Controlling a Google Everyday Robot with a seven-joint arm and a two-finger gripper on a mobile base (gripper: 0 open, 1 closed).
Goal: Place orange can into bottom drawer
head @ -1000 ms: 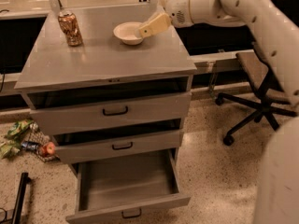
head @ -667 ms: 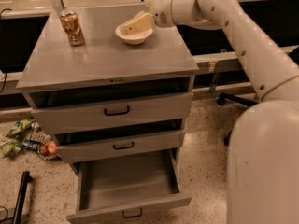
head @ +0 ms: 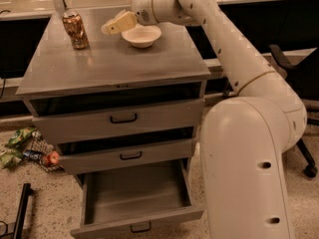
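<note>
while the jaws (state: cannot tell) hover by the bowl (head: 142,36), the orange can (head: 75,30) stands apart beyond their tips.

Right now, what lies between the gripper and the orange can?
In the camera view, only bare cabinet top separates the gripper from the orange can; the bowl lies beyond the gripper.

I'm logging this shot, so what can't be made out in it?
All in the camera view:
Can: label wording too blurred.
Tool, over the cabinet top between can and bowl: overlaps the bowl's left rim.
Bottom drawer: front cut by the lower edge.
Floor litter: labels too small to read.
</note>
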